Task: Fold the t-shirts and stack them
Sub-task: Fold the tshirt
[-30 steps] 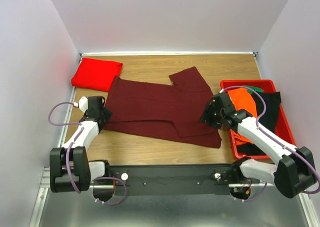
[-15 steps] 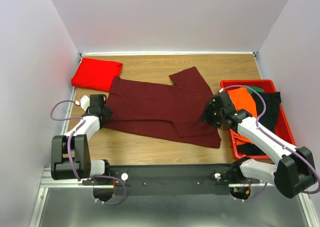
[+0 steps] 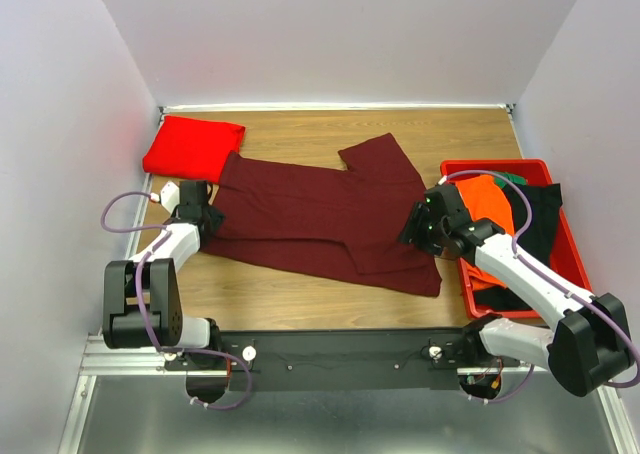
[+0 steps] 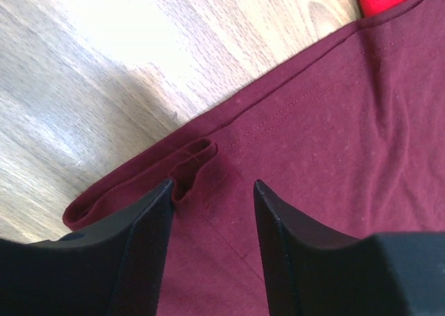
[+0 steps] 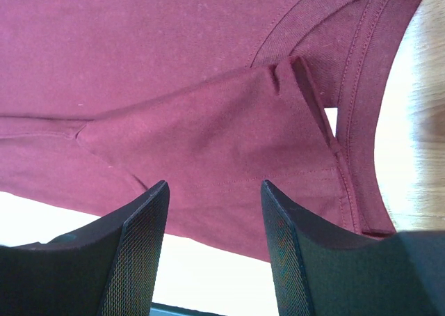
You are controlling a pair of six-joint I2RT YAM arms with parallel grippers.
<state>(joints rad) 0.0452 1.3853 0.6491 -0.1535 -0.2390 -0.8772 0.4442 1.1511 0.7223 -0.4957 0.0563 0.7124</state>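
Observation:
The dark maroon t-shirt (image 3: 320, 214) lies partly folded across the middle of the wooden table. The bright red t-shirt (image 3: 193, 146) lies folded at the far left corner. My left gripper (image 3: 207, 217) is open over the maroon shirt's left hem; in the left wrist view (image 4: 212, 191) its fingers straddle a small cloth pucker near the hem (image 4: 191, 164). My right gripper (image 3: 417, 226) is open at the shirt's right end; in the right wrist view (image 5: 215, 194) the jaws stand above the collar area and a small white neck label (image 5: 331, 120).
A red bin (image 3: 556, 234) at the right holds orange (image 3: 492, 202), black and green clothes. Grey walls close in the table on three sides. Bare wood (image 3: 290, 299) lies in front of the shirt.
My left gripper has moved farther from me along the shirt's left edge. The right arm and the shirts look unchanged.

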